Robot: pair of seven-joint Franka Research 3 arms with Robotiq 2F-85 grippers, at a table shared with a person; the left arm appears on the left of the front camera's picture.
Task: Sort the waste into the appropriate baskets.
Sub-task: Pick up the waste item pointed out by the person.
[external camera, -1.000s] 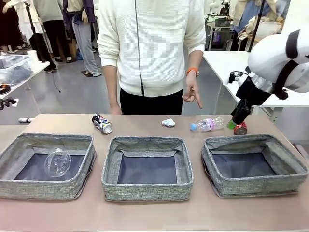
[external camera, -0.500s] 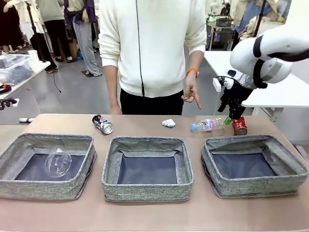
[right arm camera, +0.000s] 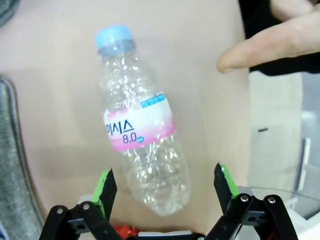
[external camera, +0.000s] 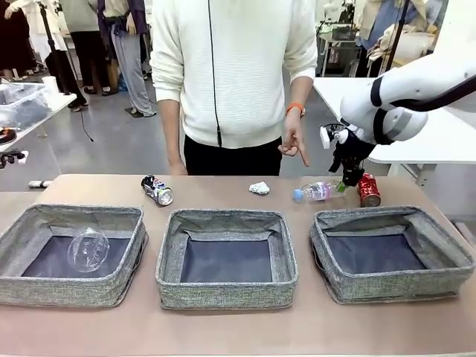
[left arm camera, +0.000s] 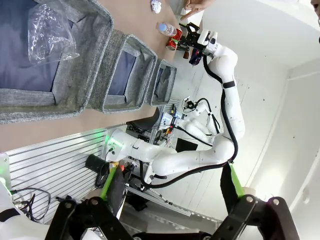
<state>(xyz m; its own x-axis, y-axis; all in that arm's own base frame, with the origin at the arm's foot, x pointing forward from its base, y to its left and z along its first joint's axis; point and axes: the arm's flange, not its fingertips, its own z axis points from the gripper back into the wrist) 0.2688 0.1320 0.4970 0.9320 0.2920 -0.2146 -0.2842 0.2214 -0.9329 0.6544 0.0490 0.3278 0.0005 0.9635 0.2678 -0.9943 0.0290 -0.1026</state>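
A clear blue-capped bottle [external camera: 318, 192] lies on its side at the table's far side, left of a red can [external camera: 369, 190]. My right gripper [external camera: 346, 181] hangs open just above the bottle's base end. In the right wrist view the bottle [right arm camera: 142, 125] lies ahead of the open gripper [right arm camera: 165, 180], its base between the green pads. A dark blue-white can [external camera: 158, 190] and a white paper wad [external camera: 259, 189] lie farther left. A clear plastic bag [external camera: 88, 249] rests in the left basket [external camera: 71, 212]. My left gripper [left arm camera: 170, 182] stands open, high and far off.
The middle basket [external camera: 227, 217] and right basket [external camera: 390, 216] stand in a row along the near side. A person stands at the far edge, one hand [external camera: 295, 145] pointing down near the bottle; the fingertip [right arm camera: 280, 45] shows close beside it.
My right arm has swung left from above the red can to above the bottle's base end. Its jaws stay open. The waste has not moved.
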